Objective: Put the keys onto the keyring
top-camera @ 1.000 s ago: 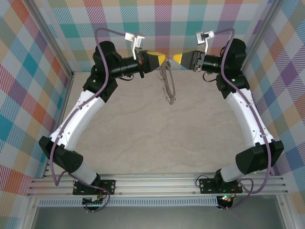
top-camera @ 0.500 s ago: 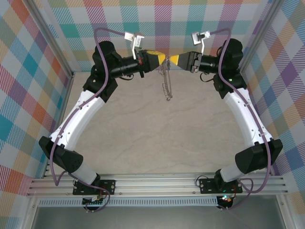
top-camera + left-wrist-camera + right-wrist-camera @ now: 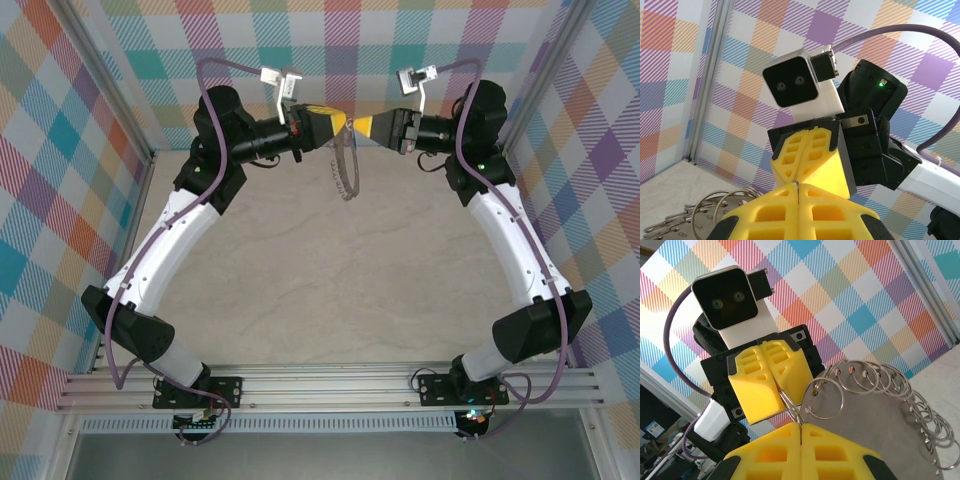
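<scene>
The right gripper (image 3: 360, 126) has pushed in toward the left gripper (image 3: 342, 122) over the last second. Its yellow jaws, spread a moment ago, are now pressed together just short of the left pair, high above the far end of the beige table (image 3: 330, 280). The left jaws stay pressed shut on the keyring (image 3: 345, 178), a small silver wire ring, with a flat grey band edged with many metal rings by it. The band hangs in the air below the two tips and has swung up a little, so it looks shorter from above. In the right wrist view the ring's wire runs from the left tips straight into the seam of the right tips, so the right jaws appear to pinch the keyring too. That looks like a second hold for prising or steadying the wire. Whether the key sits in either pinch I cannot tell.
</scene>
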